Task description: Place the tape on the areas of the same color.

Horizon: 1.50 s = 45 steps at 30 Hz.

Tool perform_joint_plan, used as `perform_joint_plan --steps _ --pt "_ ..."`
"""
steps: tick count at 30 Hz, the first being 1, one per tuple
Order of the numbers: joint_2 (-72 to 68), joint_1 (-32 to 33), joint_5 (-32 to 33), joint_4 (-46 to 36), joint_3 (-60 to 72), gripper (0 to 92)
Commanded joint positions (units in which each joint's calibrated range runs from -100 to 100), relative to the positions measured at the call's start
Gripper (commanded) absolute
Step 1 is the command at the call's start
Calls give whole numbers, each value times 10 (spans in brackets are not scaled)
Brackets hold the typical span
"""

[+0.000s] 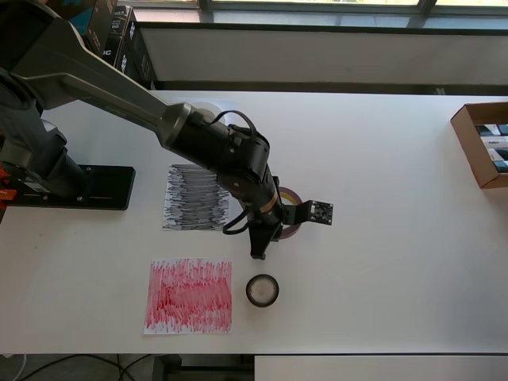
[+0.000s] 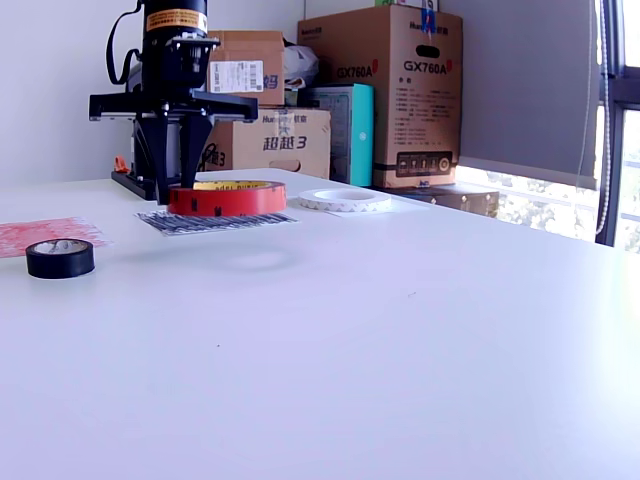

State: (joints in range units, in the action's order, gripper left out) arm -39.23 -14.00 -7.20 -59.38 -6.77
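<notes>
My gripper (image 1: 270, 226) is shut on the rim of the dark red tape roll (image 1: 290, 231) and holds it level, a little above the table; the roll's shadow lies under it in the exterior view (image 2: 227, 198). The gripper (image 2: 178, 185) hangs straight down beside the scribbled black sheet (image 1: 194, 197). The small black roll (image 1: 262, 290) lies flat on the bare table, just to the overhead view's right of the scribbled red sheet (image 1: 189, 295). The white roll (image 2: 345, 200) lies flat farther back and is mostly hidden by the arm in the overhead view. I cannot make out the white sheet against the white table.
An open cardboard box (image 1: 482, 144) sits at the overhead view's right table edge. The arm's black base plate (image 1: 79, 187) is at the left. Stacked cartons (image 2: 400, 90) stand behind the table in the exterior view.
</notes>
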Motion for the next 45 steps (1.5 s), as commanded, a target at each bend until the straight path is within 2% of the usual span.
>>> perform_joint_plan --steps 1,11,18,26,36,45 --pt "77 -11 1 2 -35 0" --pt "158 -116 -5 2 -110 0" --pt "155 -194 -61 2 -111 0" --pt "158 -251 -135 10 -145 0" --pt "153 -281 -191 16 -170 0" --pt "126 -266 -192 42 -167 0"
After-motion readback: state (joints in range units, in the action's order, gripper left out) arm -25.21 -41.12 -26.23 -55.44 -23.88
